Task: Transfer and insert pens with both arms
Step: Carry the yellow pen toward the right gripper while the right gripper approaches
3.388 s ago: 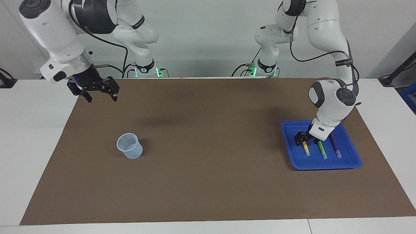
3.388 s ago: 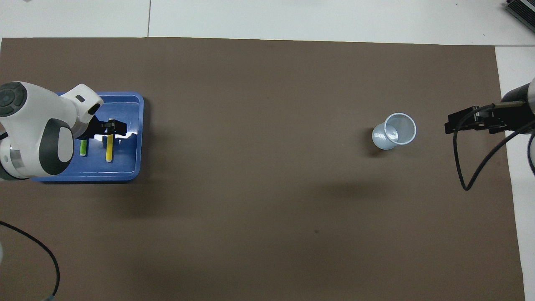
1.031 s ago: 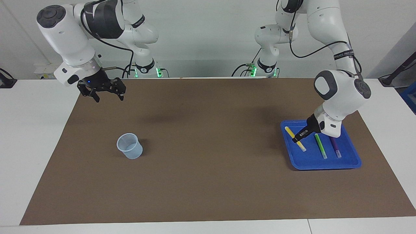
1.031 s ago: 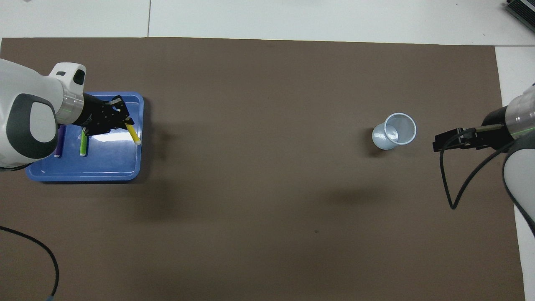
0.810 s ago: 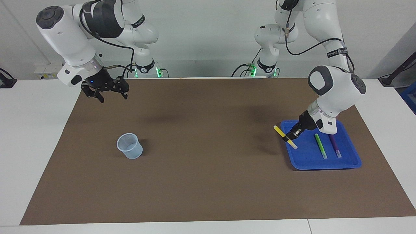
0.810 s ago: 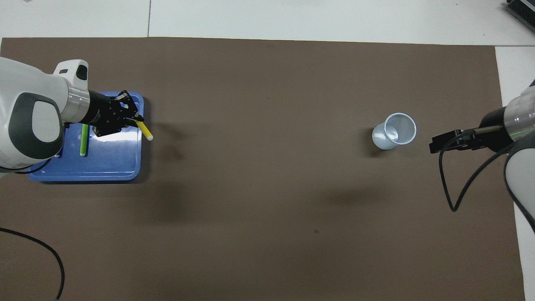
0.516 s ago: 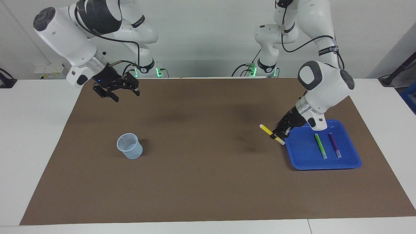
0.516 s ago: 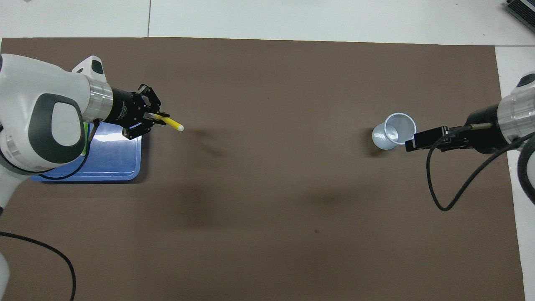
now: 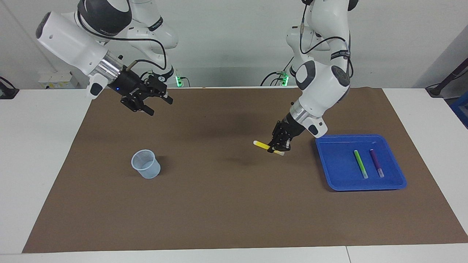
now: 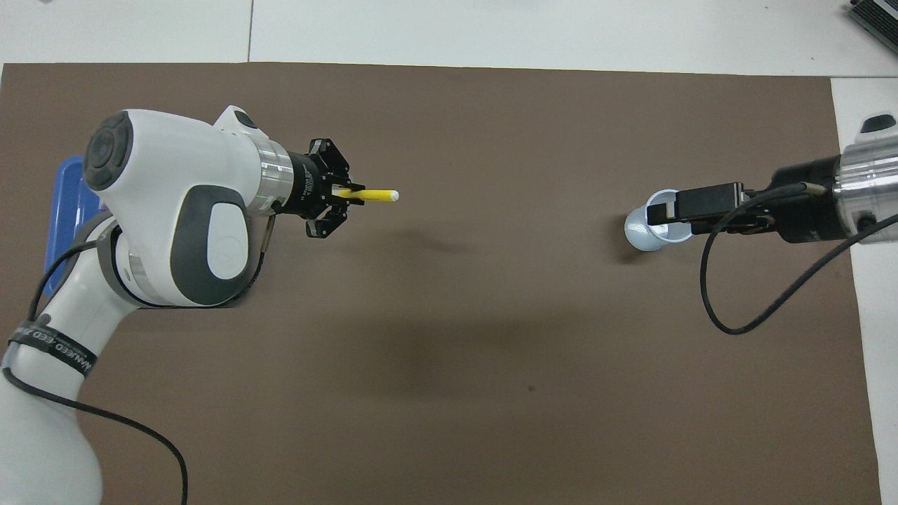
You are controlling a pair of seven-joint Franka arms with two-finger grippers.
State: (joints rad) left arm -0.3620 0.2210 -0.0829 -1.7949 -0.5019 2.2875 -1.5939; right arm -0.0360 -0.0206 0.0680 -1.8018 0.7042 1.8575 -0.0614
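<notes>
- Brown mat (image 9: 234, 204) covers the table, with a blue tray (image 9: 342, 182) at the left arm's end.
- Left gripper (image 9: 278, 145) is up over the mat beside the tray, clamped on the yellow pen (image 9: 261, 145).
- Right gripper (image 9: 148, 101) hangs with jaws spread, nothing in them; the clear cup (image 9: 146, 164) sits well apart from the tray.
- Green pen (image 9: 360, 164) and purple pen (image 9: 376, 163) lie in the tray.

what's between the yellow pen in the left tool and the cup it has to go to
Nothing visible. The left tool holds the yellow pen above bare brown mat, and only mat lies between it and the cup. The right tool hangs open over the mat, nearer the robots than the cup. The green pen and purple pen lie in the blue tray.
</notes>
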